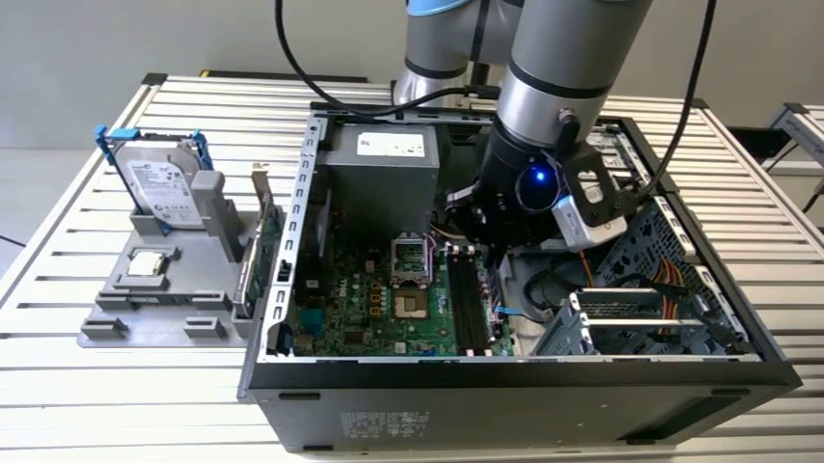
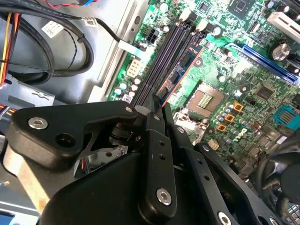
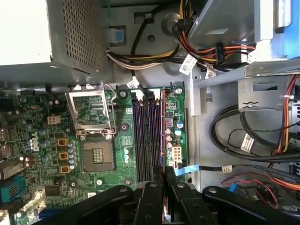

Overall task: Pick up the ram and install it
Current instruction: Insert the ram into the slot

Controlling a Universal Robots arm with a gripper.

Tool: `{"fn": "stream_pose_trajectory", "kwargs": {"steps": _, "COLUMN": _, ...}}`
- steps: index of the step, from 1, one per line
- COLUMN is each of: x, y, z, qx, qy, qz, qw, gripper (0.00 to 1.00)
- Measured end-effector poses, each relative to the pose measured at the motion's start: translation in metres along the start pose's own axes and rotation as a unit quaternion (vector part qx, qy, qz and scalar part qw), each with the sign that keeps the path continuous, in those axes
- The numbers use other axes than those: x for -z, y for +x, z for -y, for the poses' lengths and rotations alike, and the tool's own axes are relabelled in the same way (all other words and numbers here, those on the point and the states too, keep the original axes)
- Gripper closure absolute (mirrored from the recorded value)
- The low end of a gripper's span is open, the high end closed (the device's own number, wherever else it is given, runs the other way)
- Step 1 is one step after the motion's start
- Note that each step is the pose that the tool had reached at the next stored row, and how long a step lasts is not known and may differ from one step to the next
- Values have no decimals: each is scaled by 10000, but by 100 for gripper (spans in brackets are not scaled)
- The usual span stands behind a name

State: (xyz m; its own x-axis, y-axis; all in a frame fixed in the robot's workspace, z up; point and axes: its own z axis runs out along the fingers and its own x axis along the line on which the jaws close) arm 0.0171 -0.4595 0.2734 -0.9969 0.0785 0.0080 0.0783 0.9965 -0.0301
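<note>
1. Black gripper (image 2: 159,101) fingers fill the near part of both wrist views, closed on the ram (image 2: 180,70), a thin dark strip with an orange edge that stands on edge between the fingertips.
2. In the first wrist view the ram (image 3: 162,126) runs away from the gripper (image 3: 164,176) along the outermost of the memory slots (image 3: 146,136), lined up with it; whether it is fully seated cannot be told.
3. Four long dark memory slots lie side by side on the green motherboard (image 1: 373,299), next to one open processor socket (image 3: 98,157).
4. In the exterior view the arm (image 1: 554,87) reaches down into the open computer case (image 1: 515,376), with the gripper low over the board.
5. At the exterior view's left, a grey holder (image 1: 161,289) carries one hard drive (image 1: 165,188) standing upright, one small square silver chip (image 1: 151,260) and one green card (image 1: 261,246) on edge.
6. Case and holder rest on a table (image 1: 77,386) of ribbed metal slats; a plain pale wall stands behind.
</note>
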Motion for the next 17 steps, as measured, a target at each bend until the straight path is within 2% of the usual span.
{"fn": "stream_pose_trajectory", "kwargs": {"steps": 17, "x": -63, "y": 0, "z": -2, "qx": 0, "qy": 12, "qz": 1, "qw": 10000, "gripper": 100}}
